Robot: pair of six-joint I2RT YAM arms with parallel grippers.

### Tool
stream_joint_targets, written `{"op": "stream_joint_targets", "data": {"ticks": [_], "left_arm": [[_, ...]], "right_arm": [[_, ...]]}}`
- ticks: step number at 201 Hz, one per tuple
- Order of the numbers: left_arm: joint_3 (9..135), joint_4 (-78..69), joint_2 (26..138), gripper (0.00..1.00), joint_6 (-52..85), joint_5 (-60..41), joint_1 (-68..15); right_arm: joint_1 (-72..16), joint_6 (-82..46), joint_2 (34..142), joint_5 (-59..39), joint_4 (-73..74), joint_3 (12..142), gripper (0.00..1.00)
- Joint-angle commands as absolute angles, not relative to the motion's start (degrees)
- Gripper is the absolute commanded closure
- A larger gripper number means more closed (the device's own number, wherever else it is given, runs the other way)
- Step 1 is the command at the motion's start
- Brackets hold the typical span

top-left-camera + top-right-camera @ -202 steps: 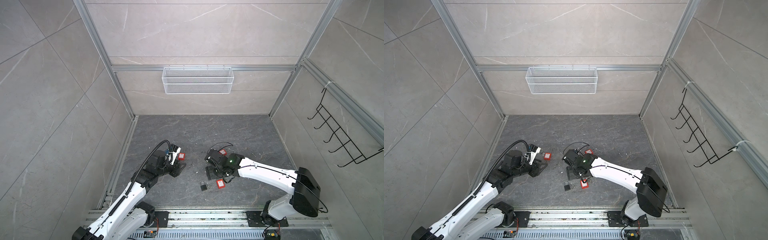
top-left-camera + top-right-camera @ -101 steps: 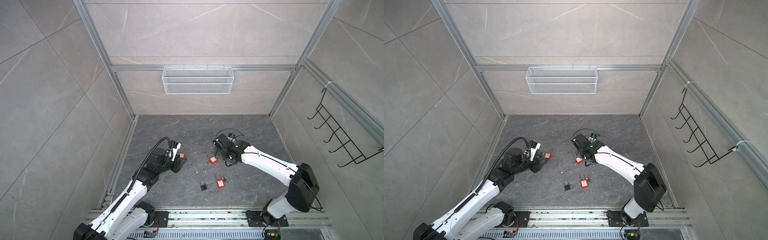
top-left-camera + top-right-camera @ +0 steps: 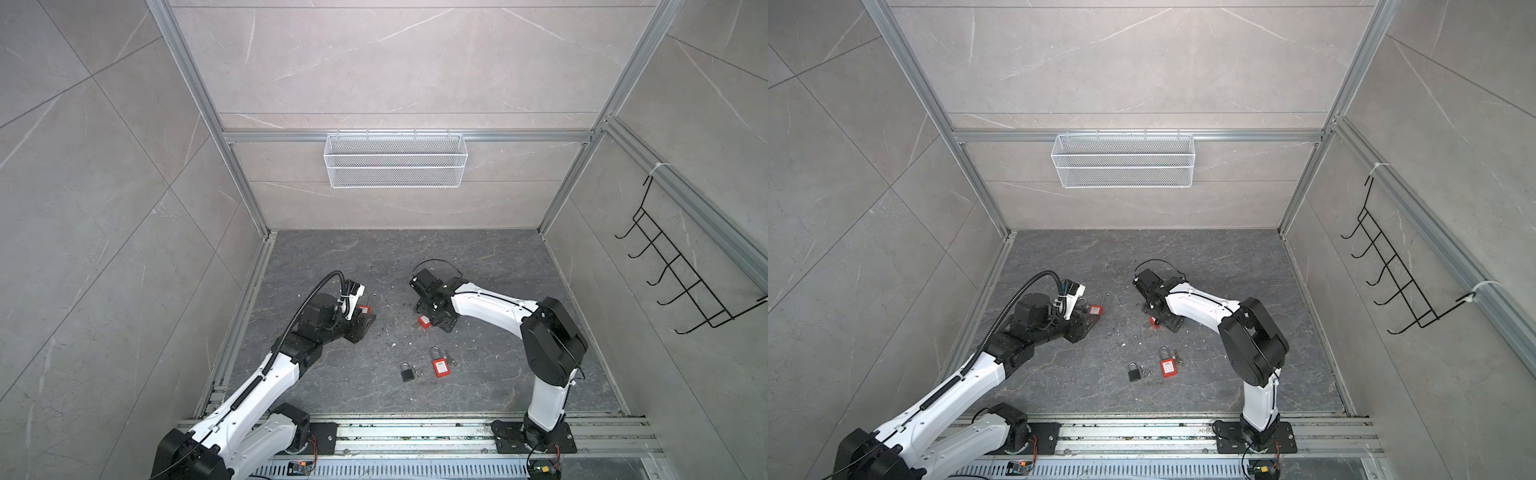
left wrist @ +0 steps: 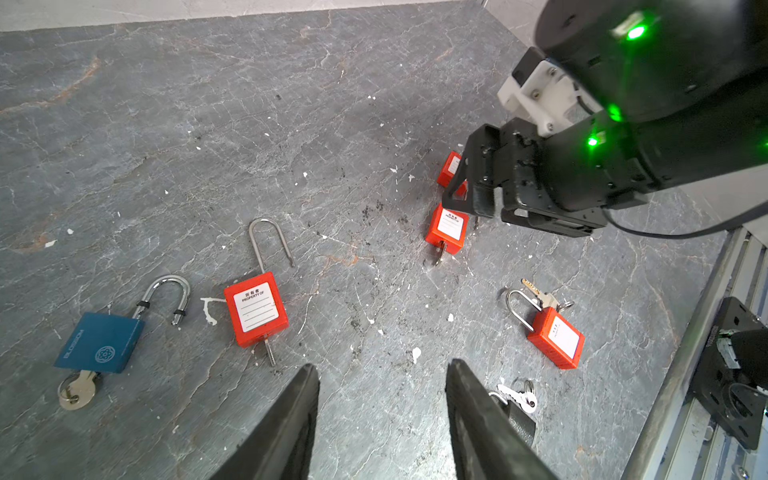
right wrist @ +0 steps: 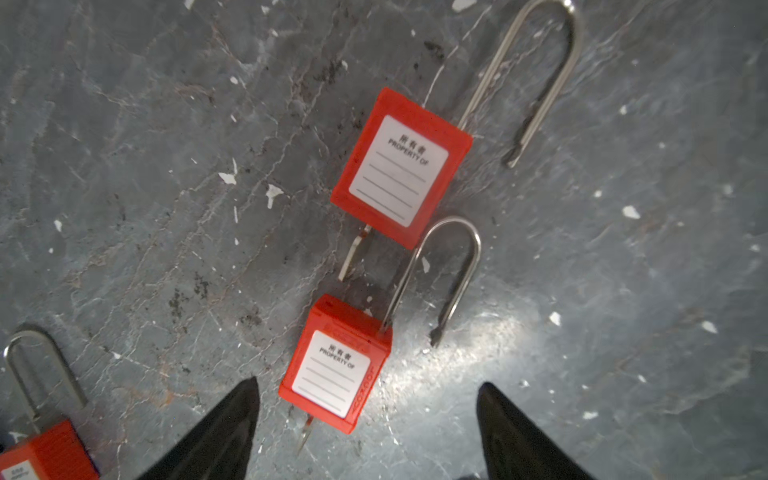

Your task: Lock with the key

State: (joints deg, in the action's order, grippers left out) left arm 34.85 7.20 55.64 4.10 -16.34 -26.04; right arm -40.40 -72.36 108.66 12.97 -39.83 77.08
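Note:
A small red padlock (image 5: 336,365) lies on the grey floor with its shackle (image 5: 453,270) sprung open and a key (image 5: 305,436) in its base. My right gripper (image 5: 368,382) hangs just over it, open wide, the lock nearer one finger and untouched; in a top view the right gripper (image 3: 432,321) covers most of the same padlock (image 3: 424,322). My left gripper (image 4: 381,363) is open over bare floor, holding nothing. Near it lies a long-shackled red padlock (image 4: 255,309), also open and keyed.
A second long-shackled red padlock (image 5: 401,168) lies just beyond the small one. A blue padlock (image 4: 99,343) with key, a shut red padlock (image 4: 557,338) with keys and a black padlock (image 3: 407,372) lie around. The base rail (image 3: 415,432) runs along the front.
The right gripper swung from the front padlocks toward the back, then came down over the small red padlock. The left arm shifted only slightly.

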Motion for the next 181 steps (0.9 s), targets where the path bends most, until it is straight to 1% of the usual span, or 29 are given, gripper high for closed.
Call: {"op": "stream_joint_targets", "data": {"ticks": [1,51,81,181], "left_arm": [[34.04,5.1,54.09,0.48,2.55,-15.48,-25.95],[33.58,5.89,52.82,0.48,1.41,-14.59,-25.95],[33.83,6.58,52.77,0.48,1.23,-14.49,-26.01],[33.93,7.25,52.65,0.48,1.01,-14.06,-26.01]], "right_arm": [[-40.08,-75.38,111.22,11.93,-39.53,79.5,0.19],[-40.1,-77.01,113.96,10.55,-39.28,79.63,0.27],[-40.16,-77.52,114.94,10.2,-39.45,79.58,0.31],[-40.09,-78.22,114.06,9.49,-39.07,76.63,0.45]]}}
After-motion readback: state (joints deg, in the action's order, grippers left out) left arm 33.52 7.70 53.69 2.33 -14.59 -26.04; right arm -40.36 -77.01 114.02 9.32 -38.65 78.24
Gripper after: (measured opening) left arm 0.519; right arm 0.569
